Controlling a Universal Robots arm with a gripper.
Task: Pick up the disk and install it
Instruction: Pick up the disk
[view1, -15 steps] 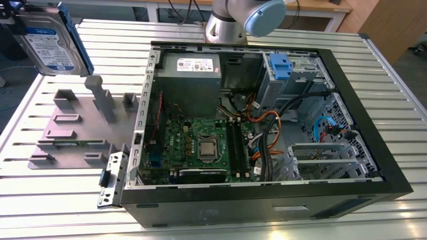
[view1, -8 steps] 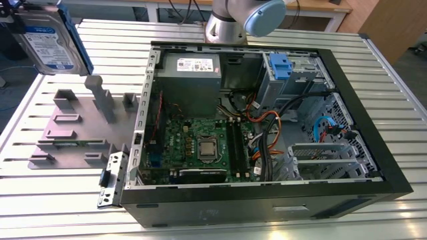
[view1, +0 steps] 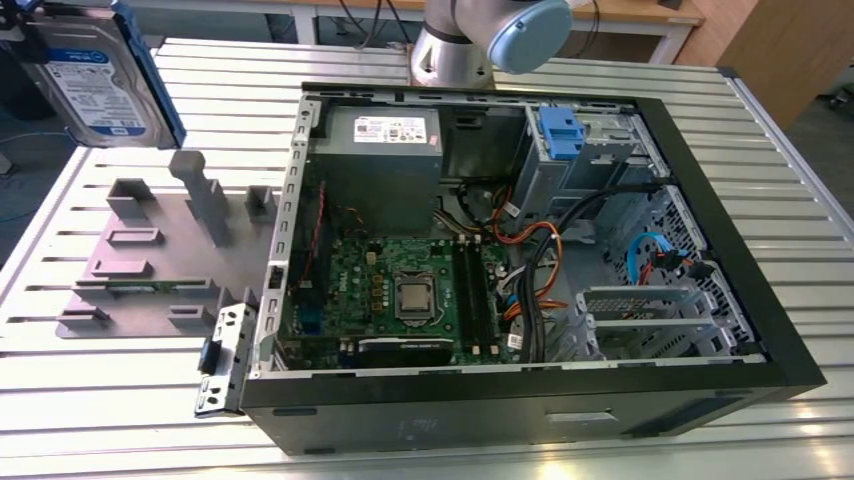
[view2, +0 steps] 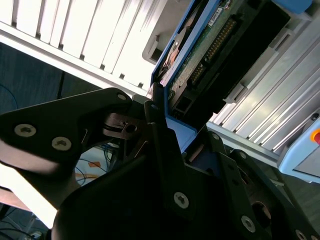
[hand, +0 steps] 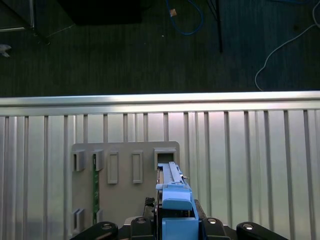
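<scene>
The disk (view1: 100, 75) is held aloft over the grey slotted fixture plate (hand: 125, 185), well apart from the open computer case (view1: 747, 300). In the second wrist view, the gripper (view2: 184, 115) is seen clamped tight on it. The disk is judged stiff, fairly heavy and shock-sensitive. It is best gripped across its blue carrier rails (view2: 182, 132), clear of the exposed circuit board (view2: 210, 45).

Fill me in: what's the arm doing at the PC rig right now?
The arm has the disk clamped in its gripper, fingers shut on the blue rails. The disk is held up off the table, at the exterior view's left, on the grey fixture side of the open PC case. It is not yet in the case.
</scene>
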